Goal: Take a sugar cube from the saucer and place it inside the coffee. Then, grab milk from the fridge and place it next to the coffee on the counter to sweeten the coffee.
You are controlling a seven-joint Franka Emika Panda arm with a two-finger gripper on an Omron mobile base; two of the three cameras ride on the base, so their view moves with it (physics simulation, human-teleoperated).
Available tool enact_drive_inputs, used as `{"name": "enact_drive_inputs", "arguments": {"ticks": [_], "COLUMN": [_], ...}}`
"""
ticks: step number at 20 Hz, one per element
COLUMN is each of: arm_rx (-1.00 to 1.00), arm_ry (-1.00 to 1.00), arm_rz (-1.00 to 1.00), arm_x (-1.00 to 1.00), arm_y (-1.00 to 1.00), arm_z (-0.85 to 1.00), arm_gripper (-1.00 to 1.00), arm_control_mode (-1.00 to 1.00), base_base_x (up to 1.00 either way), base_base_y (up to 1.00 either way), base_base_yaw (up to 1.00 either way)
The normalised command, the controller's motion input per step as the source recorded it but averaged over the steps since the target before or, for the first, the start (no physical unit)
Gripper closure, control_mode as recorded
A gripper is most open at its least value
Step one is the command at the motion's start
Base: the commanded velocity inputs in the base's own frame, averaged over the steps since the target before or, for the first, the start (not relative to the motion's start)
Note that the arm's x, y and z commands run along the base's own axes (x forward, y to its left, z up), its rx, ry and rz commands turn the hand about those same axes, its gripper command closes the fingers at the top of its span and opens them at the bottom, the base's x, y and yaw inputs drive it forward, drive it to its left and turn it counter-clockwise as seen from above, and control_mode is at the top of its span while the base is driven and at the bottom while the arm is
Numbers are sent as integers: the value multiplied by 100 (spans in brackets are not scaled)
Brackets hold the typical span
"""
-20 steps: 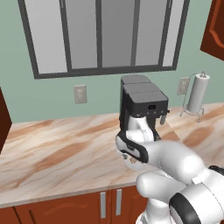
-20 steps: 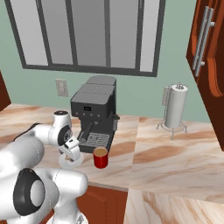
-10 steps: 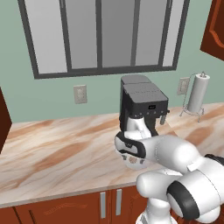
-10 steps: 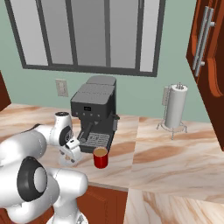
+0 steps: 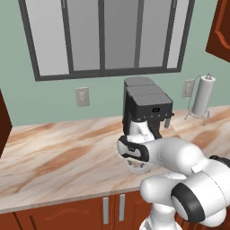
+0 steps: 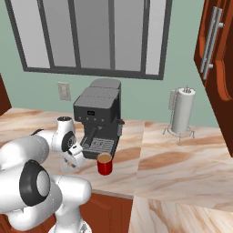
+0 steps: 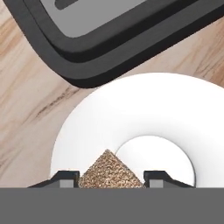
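In the hand view my gripper [image 7: 111, 178] is down on the white saucer [image 7: 175, 113]. The tan sugar cube [image 7: 111, 169] sits corner-up between the two dark fingertips, which touch its sides. From the right base view, the hand [image 6: 73, 157] is low over the counter [image 6: 182, 168], just left of the red mug of coffee [image 6: 104, 164], and it hides the saucer. The left base view has the hand [image 5: 134, 157] in front of the coffee machine, with the mug hidden behind the arm. The milk and fridge are out of view.
The black-grey coffee machine [image 6: 98, 118] stands right behind the saucer; its drip tray base [image 7: 109, 35] lies close above the dish in the hand view. A paper towel holder [image 6: 183, 111] stands further right. Wooden wall cabinets [image 6: 218, 59] hang at the right.
The jaws have come together from wide open onto the sugar cube. The hand has stayed low over the saucer, and the mug has not moved.
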Motion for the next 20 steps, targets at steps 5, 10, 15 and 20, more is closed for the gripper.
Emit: {"name": "enact_drive_inputs", "arguments": {"ticks": [5, 10, 15, 20], "arm_rx": [0, 0, 0, 0], "arm_ry": [0, -1, 0, 0], "arm_rz": [0, 0, 0, 0], "arm_x": [0, -1, -5, -19], "arm_y": [0, -12, -48, -77], "arm_z": [0, 29, 75, 70], "arm_gripper": [100, 100, 100, 100], "arm_control_mode": [-100, -100, -100, -100], "base_base_x": [0, 0, 0, 0], "base_base_y": [0, 0, 0, 0], "base_base_yaw": [0, 0, 0, 0]}}
